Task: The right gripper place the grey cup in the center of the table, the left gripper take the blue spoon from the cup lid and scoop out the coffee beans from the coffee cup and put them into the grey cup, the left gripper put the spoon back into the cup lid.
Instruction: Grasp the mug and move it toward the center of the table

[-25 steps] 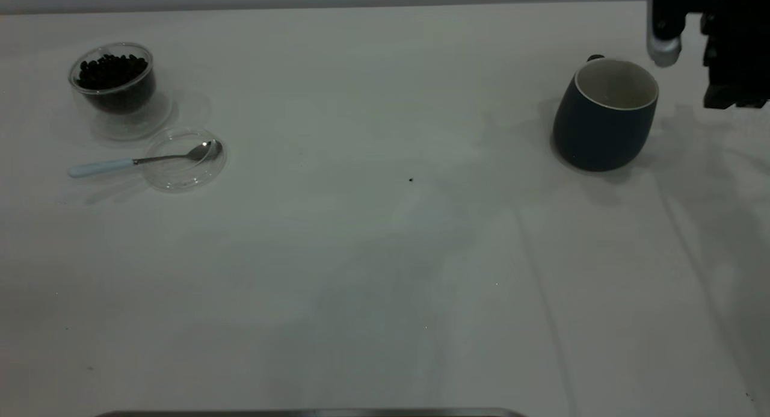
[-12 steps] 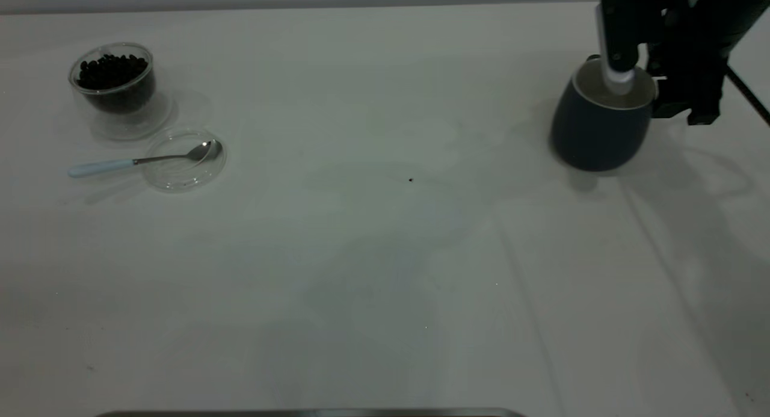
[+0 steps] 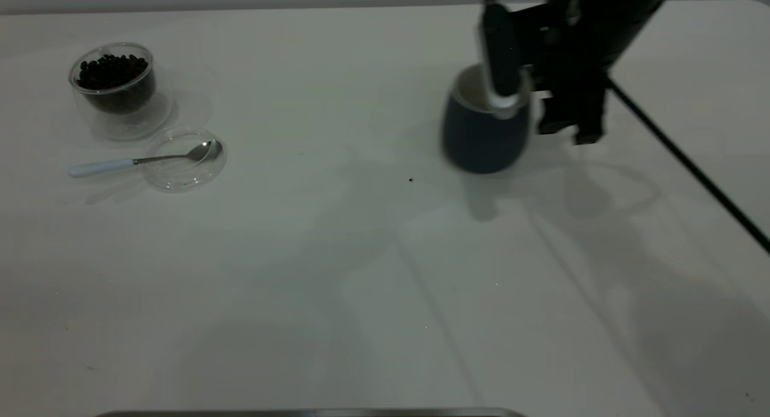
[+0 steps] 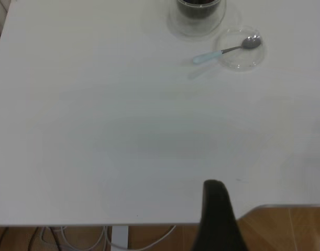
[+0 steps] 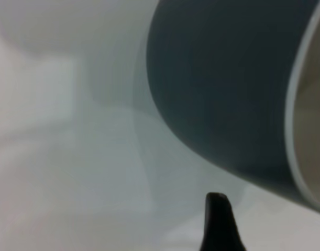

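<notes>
— Where is the mug?
— Upper right of centre, the right claw (image 3: 511, 95) moves the grey mug (image 3: 481, 137) with a finger inside it.
— And the spoon (image 3: 141, 160)?
— On the lid (image 3: 183, 173), left. The left claw's opening can't be told.

Right hand (image 3: 511, 98): black body, pale-tipped finger (thin black cable trailing)

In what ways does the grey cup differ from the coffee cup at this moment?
The grey cup is opaque dark blue-grey; the coffee cup is clear glass. The grey cup shows no contents and is being moved by the right gripper; the coffee cup stands free, holding coffee beans. The grey cup looks larger. Both are upright.
</notes>
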### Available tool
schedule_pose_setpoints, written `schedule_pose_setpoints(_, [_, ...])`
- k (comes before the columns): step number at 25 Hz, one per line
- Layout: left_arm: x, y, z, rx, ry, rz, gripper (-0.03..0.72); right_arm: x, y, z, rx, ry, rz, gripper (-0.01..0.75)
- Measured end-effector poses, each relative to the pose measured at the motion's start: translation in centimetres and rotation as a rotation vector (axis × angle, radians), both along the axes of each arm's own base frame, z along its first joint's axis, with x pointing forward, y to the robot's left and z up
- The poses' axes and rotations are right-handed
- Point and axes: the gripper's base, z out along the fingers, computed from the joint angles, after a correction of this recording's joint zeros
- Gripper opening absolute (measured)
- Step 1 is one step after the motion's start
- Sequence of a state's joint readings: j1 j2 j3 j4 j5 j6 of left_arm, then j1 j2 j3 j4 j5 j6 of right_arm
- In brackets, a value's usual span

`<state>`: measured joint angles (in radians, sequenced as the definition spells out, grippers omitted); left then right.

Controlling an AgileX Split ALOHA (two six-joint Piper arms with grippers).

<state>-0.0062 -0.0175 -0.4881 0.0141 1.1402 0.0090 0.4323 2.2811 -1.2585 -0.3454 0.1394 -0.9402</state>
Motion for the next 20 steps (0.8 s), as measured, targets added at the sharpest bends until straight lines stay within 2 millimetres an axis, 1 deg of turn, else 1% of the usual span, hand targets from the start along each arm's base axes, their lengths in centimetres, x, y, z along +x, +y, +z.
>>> schedule_pose_setpoints(8, [0.0, 0.0, 0.0, 0.0, 0.0, 0.0, 0.592, -2.4, 6.1, 0.4, 0.161, -0.038, 0.027, 0.462])
schedule_pose_setpoints(11, [0.0, 0.0, 0.0, 0.0, 0.0, 0.0, 0.592, -3.0, 7.7, 0.9, 0.244, -0.045, -0.021, 0.462])
schedule_pose_setpoints(13, [0.0, 0.0, 0.0, 0.0, 0.0, 0.0, 0.592, -3.1, 8.0, 1.9, 0.301, -0.026, -0.101, 0.462])
schedule_pose_setpoints(14, [0.0, 0.0, 0.0, 0.0, 0.0, 0.0, 0.592, -3.2, 7.9, 2.6, 0.324, -0.009, -0.146, 0.462])
schedule_pose_setpoints(15, [0.0, 0.0, 0.0, 0.0, 0.0, 0.0, 0.592, -3.2, 7.8, 3.9, 0.35, 0.011, -0.197, 0.462])
schedule_pose_setpoints(18, [0.0, 0.0, 0.0, 0.0, 0.0, 0.0, 0.592, -3.9, 7.2, 8.6, 0.416, 0.08, -0.313, 0.462])
schedule_pose_setpoints(20, [0.0, 0.0, 0.0, 0.0, 0.0, 0.0, 0.592, -4.9, 6.7, 12.5, 0.458, 0.125, -0.368, 0.462])
